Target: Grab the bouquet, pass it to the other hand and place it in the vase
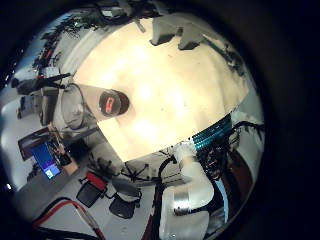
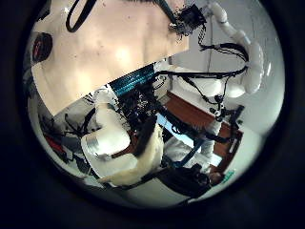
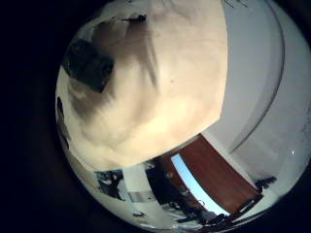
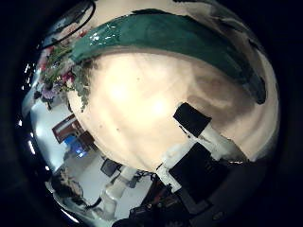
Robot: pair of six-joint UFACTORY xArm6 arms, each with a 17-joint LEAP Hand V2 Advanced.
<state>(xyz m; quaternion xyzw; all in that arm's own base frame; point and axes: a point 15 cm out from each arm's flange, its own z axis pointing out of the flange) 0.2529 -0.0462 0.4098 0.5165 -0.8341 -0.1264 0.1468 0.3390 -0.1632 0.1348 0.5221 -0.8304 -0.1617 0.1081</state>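
The bouquet (image 4: 142, 38) is seen lying across the top of the right thumb-side view, its wrapped stem (image 4: 180, 38) running toward the upper right, flowers (image 4: 62, 71) at left. It is nearer the right hand (image 4: 204, 142) and is not yet grasped; whether those fingers are curled cannot be told.

No lettering, number or sign can be read in any of the four palm views. The one likely spot, a lit screen (image 1: 47, 165) beside the table (image 1: 165, 85) (seen from the left hand's little finger side), perhaps carries text, but shows only a bright patch.
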